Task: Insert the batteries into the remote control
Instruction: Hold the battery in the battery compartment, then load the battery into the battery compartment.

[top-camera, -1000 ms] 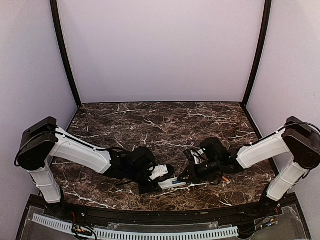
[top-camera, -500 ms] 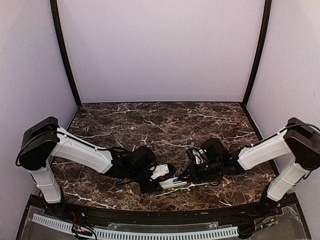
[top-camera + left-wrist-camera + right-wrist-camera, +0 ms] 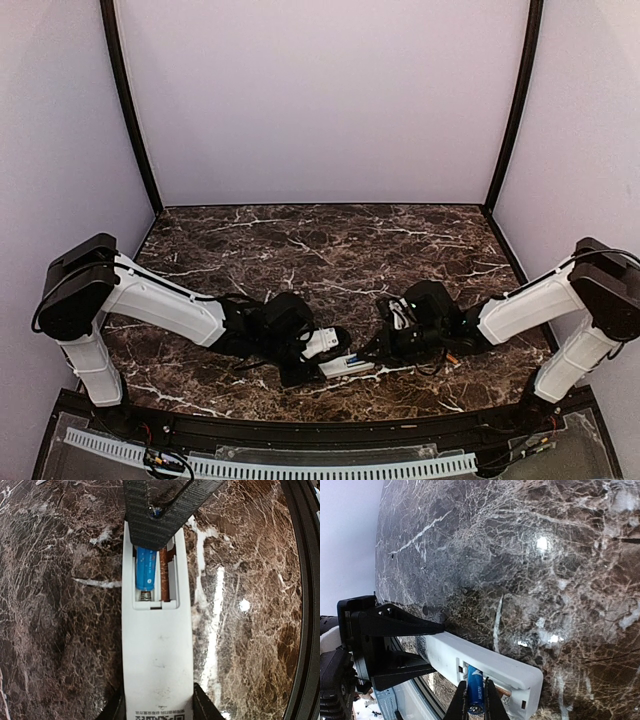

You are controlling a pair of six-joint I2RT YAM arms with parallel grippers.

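The remote control lies back up on the marble near the table's front edge, a white bar with its battery compartment uncovered. My left gripper is shut on its sticker end, one finger on each long side. A blue battery sits in one slot, its end against the spring. My right gripper is shut on that battery's other end, right over the compartment. The neighbouring slot shows only a brownish strip. A small orange piece, possibly the orange battery, lies under the right arm.
The table's black front rim runs close beside the remote. Both forearms lie low over the marble, their grippers meeting at the remote. A white perforated rail lies beyond the front edge.
The right wrist has crept very slightly to the right. The remote, the blue battery and the left gripper stay where they were.
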